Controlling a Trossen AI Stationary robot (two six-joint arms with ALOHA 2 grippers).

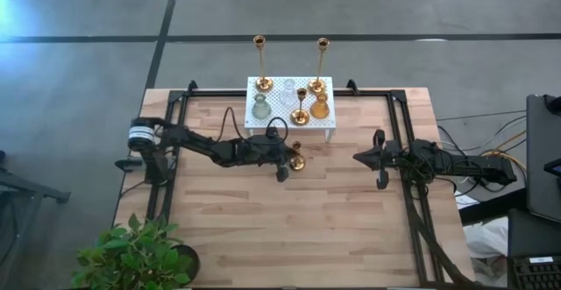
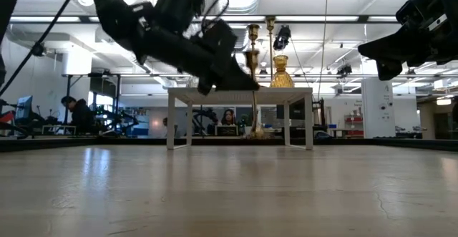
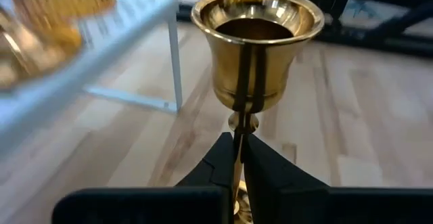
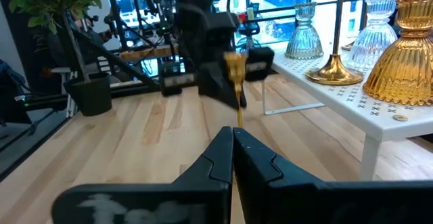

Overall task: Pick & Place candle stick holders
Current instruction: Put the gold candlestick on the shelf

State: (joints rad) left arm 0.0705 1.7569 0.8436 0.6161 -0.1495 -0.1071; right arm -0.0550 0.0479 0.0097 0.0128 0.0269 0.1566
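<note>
Now your left gripper [image 1: 290, 160] pinches the thin stem of a short brass candle stick holder [image 3: 256, 45] just in front of the white stand [image 1: 326, 86]; its base is partly hidden behind the fingers. Your right gripper [image 1: 369, 158] waits off to the stand's right, fingers pressed together on nothing. On the stand, the clear glass holder [image 1: 287, 92] is hard to make out.

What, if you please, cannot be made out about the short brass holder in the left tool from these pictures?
- Short brass holder: its base is partly hidden behind the left tool in the left wrist view.
- High view: holder too small to show the grip.
- Low view: the left arm covers only part of it, but whether it has left the table is unclear.
</note>
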